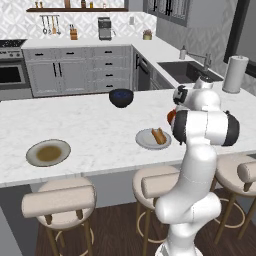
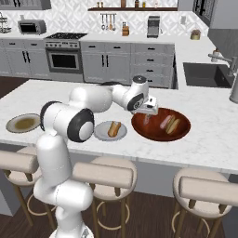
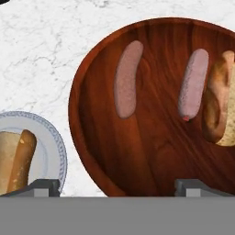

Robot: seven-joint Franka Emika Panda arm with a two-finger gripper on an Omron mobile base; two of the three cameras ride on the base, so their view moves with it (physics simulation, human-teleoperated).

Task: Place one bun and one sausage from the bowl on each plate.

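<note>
2 dark fingertips [image 3: 41,186] of the gripper [image 2: 149,110] stand wide apart and hold nothing, hanging over the near edge of the bowl [image 3: 92,151]. Beside it, 1 bun [image 3: 13,158] lies on the light plate [image 3: 50,151]. Farther in the bowl lie 2 sausages [image 3: 127,79] and 1 more bun [image 3: 220,103]. The brownish plate [image 1: 48,152] sits well apart.

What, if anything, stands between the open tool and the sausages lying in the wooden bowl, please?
Nothing visible does. The tool hangs open above the bowl; both sausages lie bare on its floor, the second close beside a bun.
</note>
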